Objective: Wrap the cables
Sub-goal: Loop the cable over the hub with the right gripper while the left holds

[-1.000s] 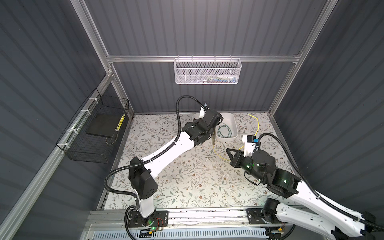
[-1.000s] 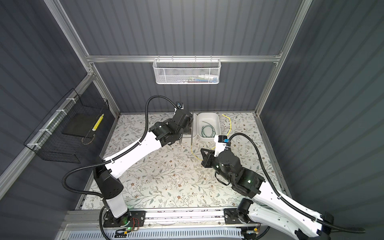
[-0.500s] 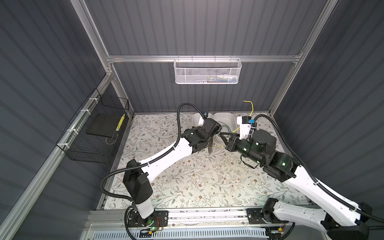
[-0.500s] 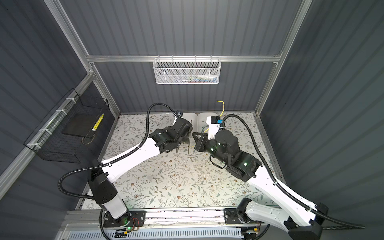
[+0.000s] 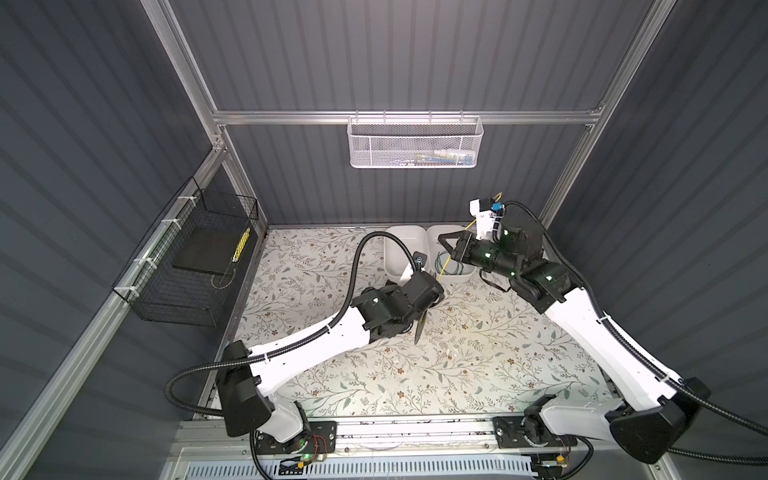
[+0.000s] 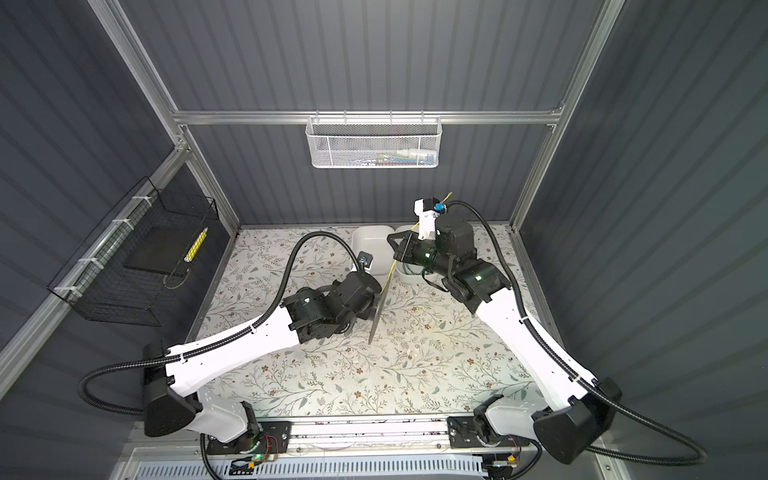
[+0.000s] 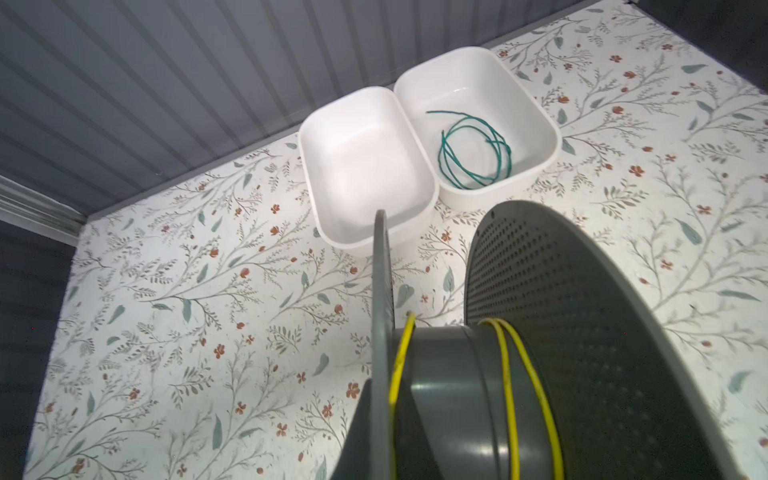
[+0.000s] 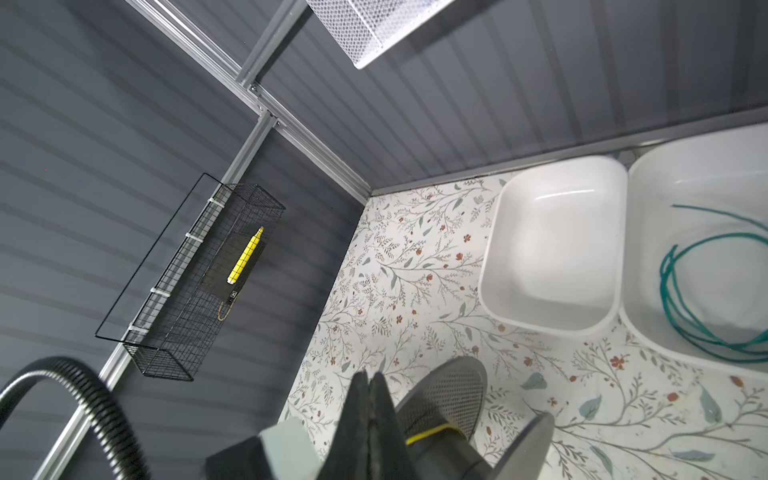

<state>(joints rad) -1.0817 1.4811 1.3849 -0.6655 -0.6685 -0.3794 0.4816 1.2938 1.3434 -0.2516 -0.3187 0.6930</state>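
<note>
Near the grey perforated plastic spool (image 7: 582, 316) clamped in the left hand (image 5: 424, 309), the right hand (image 8: 368, 379) pinches thin yellow wire (image 7: 504, 374), seemingly light and springy; best gripped close by.

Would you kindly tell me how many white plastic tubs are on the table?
2, side by side at the back wall: the empty tub, and beside it the second tub, which holds the coiled green cable. None appears hidden.

Bright, even light from above fills the worktop (image 5: 478, 374); shadows on it are soft, and the grey walls (image 5: 415, 62) stay dim. Glare glints in the white bin (image 8: 561, 193). The spool (image 7: 582, 332) looks slightly soft, and the yellow cable (image 6: 391, 272) is a hairline in both top views.
</note>
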